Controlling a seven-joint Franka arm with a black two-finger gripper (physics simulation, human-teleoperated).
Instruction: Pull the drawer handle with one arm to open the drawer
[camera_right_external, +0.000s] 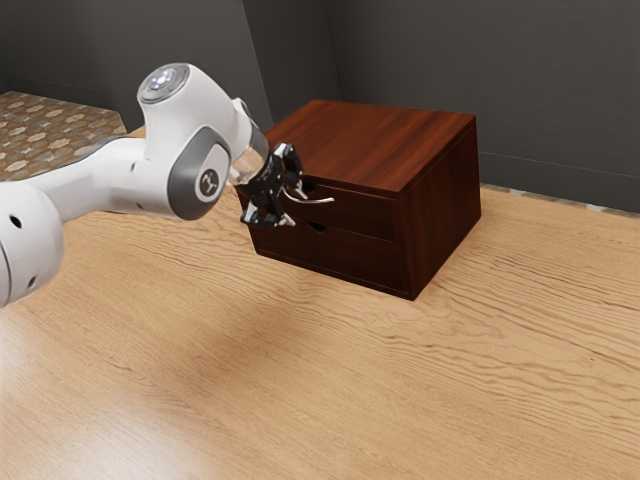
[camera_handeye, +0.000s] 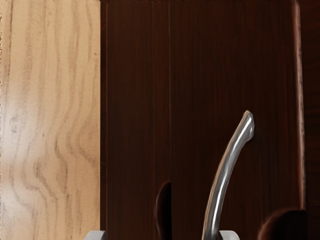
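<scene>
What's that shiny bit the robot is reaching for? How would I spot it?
Find the dark reddish wooden cabinet on the pale wooden table. On its upper drawer front, by the black fingers, sits a slim curved handle. It is the only silvery metal piece against all that dark wood.

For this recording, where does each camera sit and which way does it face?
Exterior view: raised beside the table, looking down and across at the cabinet; the white arm enters from the exterior view's left, its gripper at the upper drawer's handle.
Wrist view: on the arm's hand, facing the drawer front close up; two pale bits at the lower edge may belong to the hand.
Shared: the metal handle, the dark drawer front and the table's pale wood.
</scene>
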